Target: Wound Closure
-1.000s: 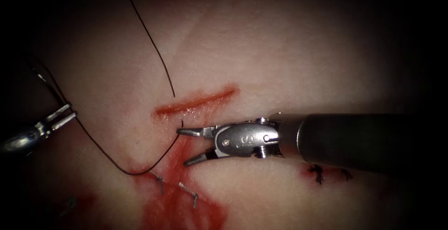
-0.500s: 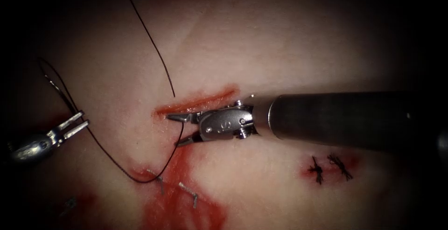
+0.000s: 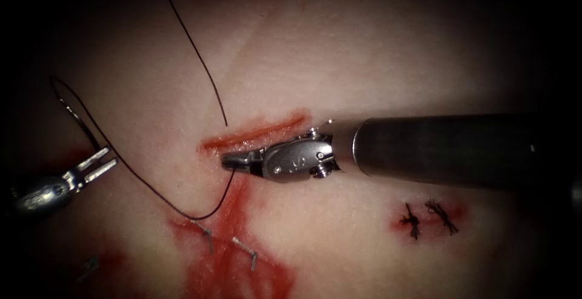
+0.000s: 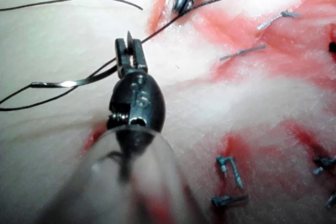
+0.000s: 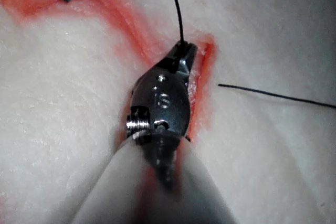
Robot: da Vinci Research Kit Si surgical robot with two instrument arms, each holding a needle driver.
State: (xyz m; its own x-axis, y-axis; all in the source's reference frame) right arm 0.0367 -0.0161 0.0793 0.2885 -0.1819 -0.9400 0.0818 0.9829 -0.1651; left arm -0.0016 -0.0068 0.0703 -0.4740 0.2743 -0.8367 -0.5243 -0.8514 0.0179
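The cut point(image 3: 257, 132) is a short red slit in the tissue point(image 3: 364, 62). My right tool point(image 3: 233, 159) comes in from the right, jaws shut on the dark thread point(image 3: 157, 196) just below the cut's left end; its jaws point(image 5: 184, 48) grip the thread point(image 5: 176, 9). From there the thread sags in a loop to the left. My left tool point(image 3: 100, 161) is far left of the cut, shut on the curved needle point(image 3: 79, 120) near one end. The needle point(image 4: 68, 83) is out of the tissue beside the left jaws point(image 4: 129, 45). Another strand point(image 3: 194, 47) ends just above the cut.
Red fluid point(image 3: 236, 262) stains the tissue below the cut, with grey-blue knotted stitches in it. Two dark knotted stitches point(image 3: 412, 221) sit under the right tool's shaft point(image 3: 454, 150). More grey-blue stitches lie near the left tool.
The right tool moved up and left to the cut's left end and its jaws went from wide open to shut on the thread. The left tool shifted slightly right and the loop tightened.
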